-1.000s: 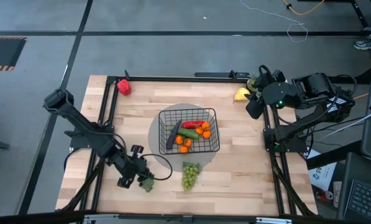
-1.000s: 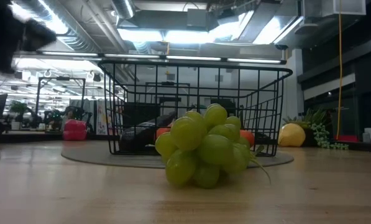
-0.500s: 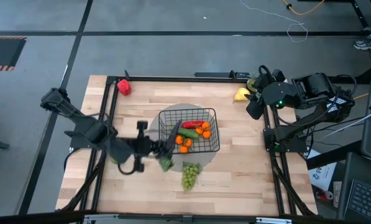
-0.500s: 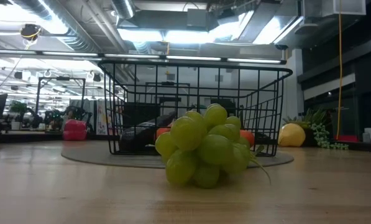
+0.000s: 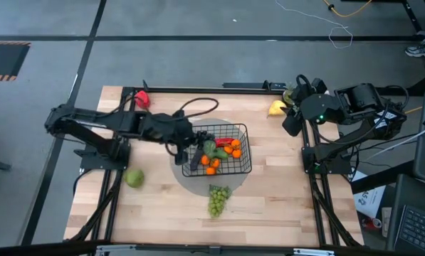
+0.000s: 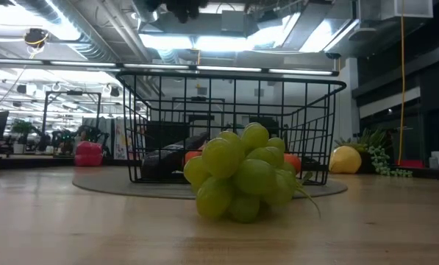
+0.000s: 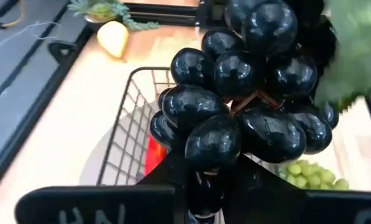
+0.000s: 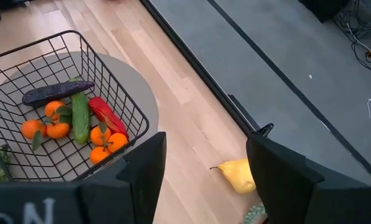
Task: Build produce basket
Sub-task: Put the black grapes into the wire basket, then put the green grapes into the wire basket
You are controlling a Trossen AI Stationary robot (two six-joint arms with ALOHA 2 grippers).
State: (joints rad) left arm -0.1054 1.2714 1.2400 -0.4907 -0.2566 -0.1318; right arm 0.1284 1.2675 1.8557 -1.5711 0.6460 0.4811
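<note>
Clamped on purple grapes (image 7: 247, 106), the left gripper (image 5: 193, 148) hangs over the basket (image 5: 242, 131). Right gripper (image 8: 204, 180), jaws apart, waits near the desk's far right corner.

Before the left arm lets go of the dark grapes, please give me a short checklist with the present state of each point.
1. Left gripper shut on the purple grapes: ok.
2. Grapes above the basket: ok in the high view.
3. Free room inside the basket beside the cucumber and oranges: ok.
4. Height of the grapes over the basket floor: cannot tell.
5. Right gripper open and parked at the table's right edge, away from the basket: ok.
6. Green grapes in the basket: not ok, on the table.
</note>
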